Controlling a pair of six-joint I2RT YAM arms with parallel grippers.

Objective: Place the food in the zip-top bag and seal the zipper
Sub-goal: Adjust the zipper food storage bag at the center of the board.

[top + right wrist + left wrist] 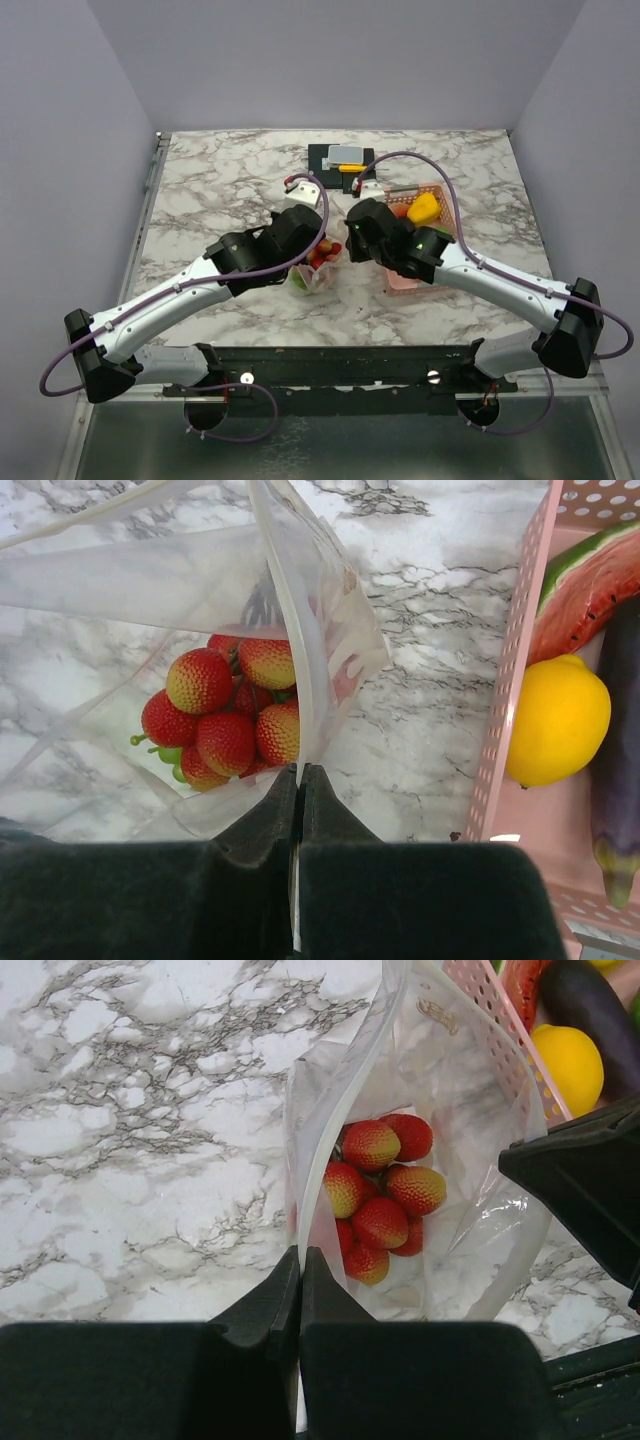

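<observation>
Your left gripper (300,1256) and right gripper (300,773) each pinch a rim of the zip-top bag (460,1110), mid-table (220,180) toward the near edge. Pull unevenly and film could slip, spilling strawberries (385,1210); the basket (505,680) beside could snag it.

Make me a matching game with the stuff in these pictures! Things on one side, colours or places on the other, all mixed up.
Things:
1 strawberries
2 lemon
3 eggplant
4 zip-top bag

Clues:
A yellow, in the pink basket
B clear, pinched by the left pincer and the right pincer
C dark purple, in the pink basket
D red, inside the bag

Pairs: 1-D, 2-A, 3-C, 4-B
</observation>
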